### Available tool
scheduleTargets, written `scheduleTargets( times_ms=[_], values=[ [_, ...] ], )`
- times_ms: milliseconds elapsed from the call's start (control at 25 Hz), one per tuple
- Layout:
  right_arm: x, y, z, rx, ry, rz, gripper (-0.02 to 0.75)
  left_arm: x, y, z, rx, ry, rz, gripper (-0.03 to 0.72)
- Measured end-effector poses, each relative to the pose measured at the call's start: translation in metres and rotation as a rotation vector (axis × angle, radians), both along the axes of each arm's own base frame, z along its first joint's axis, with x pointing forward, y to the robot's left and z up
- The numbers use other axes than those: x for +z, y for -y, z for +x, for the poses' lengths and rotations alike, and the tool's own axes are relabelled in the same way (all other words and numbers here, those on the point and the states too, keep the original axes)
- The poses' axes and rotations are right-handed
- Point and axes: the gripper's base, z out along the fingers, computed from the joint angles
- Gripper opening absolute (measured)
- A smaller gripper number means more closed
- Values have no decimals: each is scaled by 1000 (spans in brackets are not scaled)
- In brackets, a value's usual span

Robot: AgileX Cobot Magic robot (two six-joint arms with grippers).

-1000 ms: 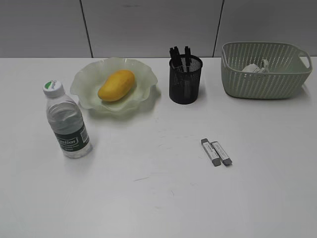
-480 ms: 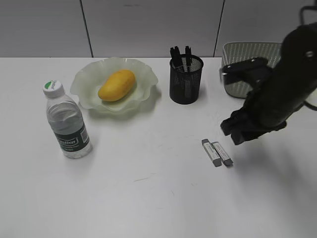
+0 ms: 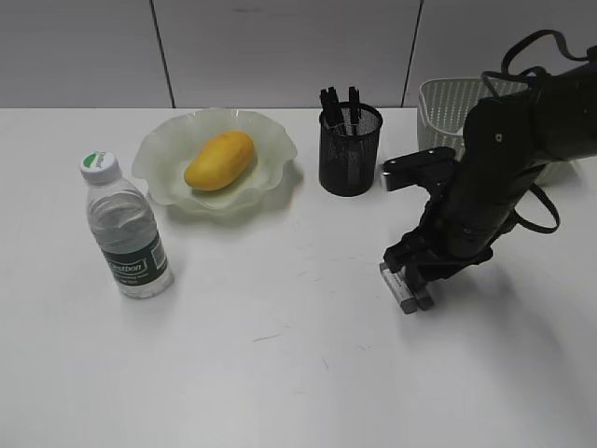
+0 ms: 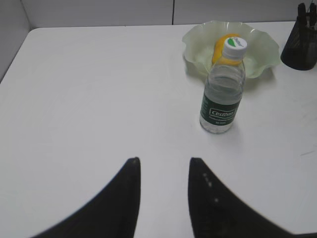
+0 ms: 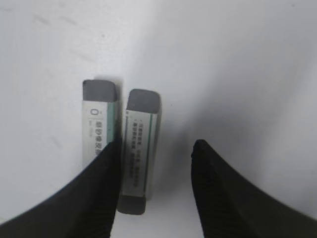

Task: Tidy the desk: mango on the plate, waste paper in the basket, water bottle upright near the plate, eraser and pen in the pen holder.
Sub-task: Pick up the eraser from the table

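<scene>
Two grey-ended erasers lie side by side on the white desk. My right gripper hangs open just above them. The right-hand eraser lies between its fingers, close to the left finger, which overlaps the other eraser. In the exterior view the right gripper covers much of the right-hand eraser. The mango lies on the plate. The water bottle stands upright left of the plate. Pens stick out of the pen holder. My left gripper is open and empty. The waste paper is hidden.
The basket stands at the back right, mostly behind my right arm. In the left wrist view the water bottle stands in front of the plate, with the pen holder at the far right edge.
My right arm has come in from the right, swung past the basket and dropped over the two erasers. Nothing on the desk has moved.
</scene>
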Motion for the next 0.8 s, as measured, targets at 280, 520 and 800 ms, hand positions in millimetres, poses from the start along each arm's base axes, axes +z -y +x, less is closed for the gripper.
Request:
scheduleTargets(
  times_ms=[280,520,800],
  values=[
    [-3,-1,2,0,10,12,381,0,0,0,0,0,0,244],
    [-8,-2,5,25,37,5,369,0,0,0,-1,0,-1,244],
    [-10,-2,5,18,27,7,340,0,0,0,-1,0,-1,244]
  ],
)
